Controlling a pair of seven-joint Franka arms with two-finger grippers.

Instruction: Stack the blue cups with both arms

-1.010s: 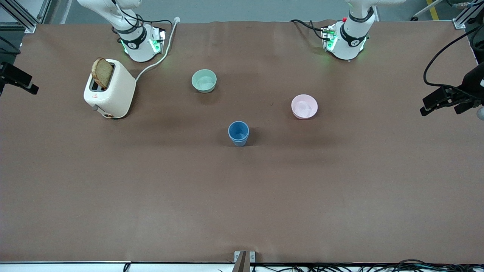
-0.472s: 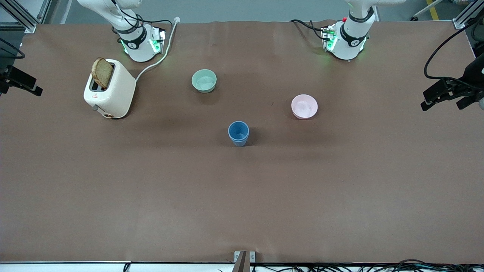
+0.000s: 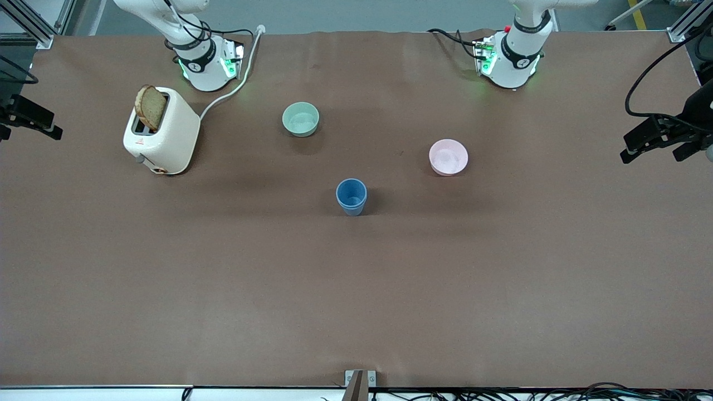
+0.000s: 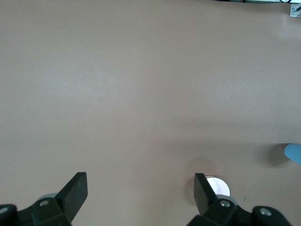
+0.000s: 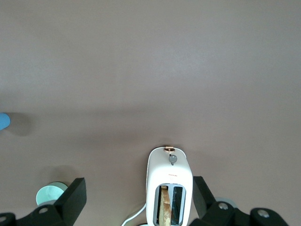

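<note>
The blue cups [image 3: 351, 196] show as one upright blue tumbler shape at the middle of the table; I cannot tell if it is two nested. It shows at the edge of the left wrist view [image 4: 294, 153] and of the right wrist view [image 5: 3, 120]. My left gripper [image 3: 654, 146] hangs high over the left arm's end of the table, open and empty [image 4: 139, 183]. My right gripper [image 3: 28, 118] hangs high over the right arm's end, beside the toaster, open and empty [image 5: 138, 186].
A pale green bowl [image 3: 301, 118] stands farther from the front camera than the cups. A pink bowl [image 3: 448, 157] stands toward the left arm's end. A white toaster [image 3: 161, 131] with a bread slice and a white cord stands near the right arm's base.
Both grippers have shifted slightly at the table's ends over the last second, then held still. The blue cups and bowls have not moved.
</note>
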